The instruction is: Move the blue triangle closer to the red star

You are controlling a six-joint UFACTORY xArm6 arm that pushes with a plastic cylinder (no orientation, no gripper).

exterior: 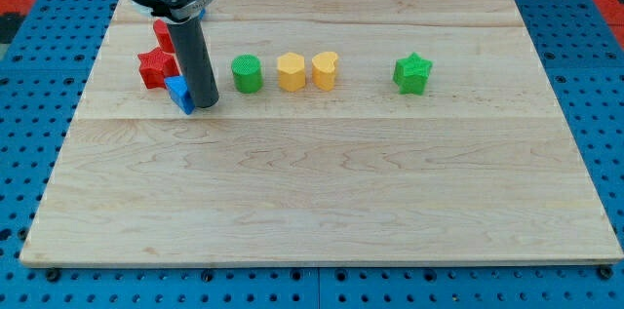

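Our tip rests on the wooden board at the view's upper left, touching the right side of the blue triangle. We carry no pincer, only the bare rod. The blue triangle sits just below and right of the red star, touching it or nearly so. Another red block, its shape unclear, lies just above the star, partly behind the rod. To the view's right stand a green cylinder, a yellow hexagon, a yellow heart and, well apart, a green star.

A robotics lab: wooden board on blue perforated bench.
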